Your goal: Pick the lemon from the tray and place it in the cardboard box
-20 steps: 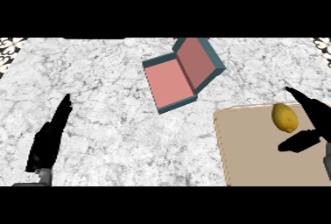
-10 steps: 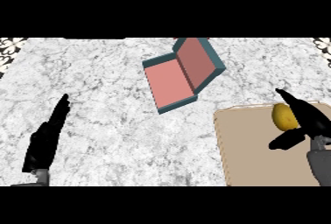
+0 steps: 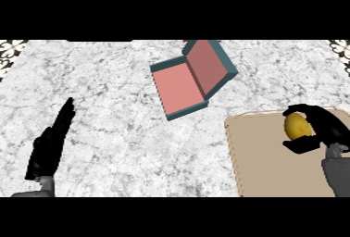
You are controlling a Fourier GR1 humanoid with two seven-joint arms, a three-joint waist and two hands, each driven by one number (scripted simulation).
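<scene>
A white-and-grey marbled counter (image 3: pixel 123 115) fills the view from above, with a tan tray (image 3: pixel 273 166) at its lower right and an open box (image 3: pixel 191 78), pink inside with teal walls, lying well apart up toward the middle. The robot's right hand (image 3: pixel 321 127) is curled around the lemon (image 3: pixel 295 126) near the tray's upper right corner, fingers arched over the top of the fruit and the thumb tucked below it; the yellow skin shows between them. The lemon sits over the tray, and whether it touches the surface cannot be told. The left hand (image 3: pixel 49 143) rests at the lower left of the counter, fingers straight and together, holding nothing.

The step in hand appears to be securing the lemon before lifting. Done well, it would mean a hold settled evenly on both sides of the round fruit so it cannot roll out, then a straight lift clear of the tray before swinging left and up toward the box, finishing above the pink floor rather than its raised flap.

No brand, label or writing is legible on the box, tray or counter.
</scene>
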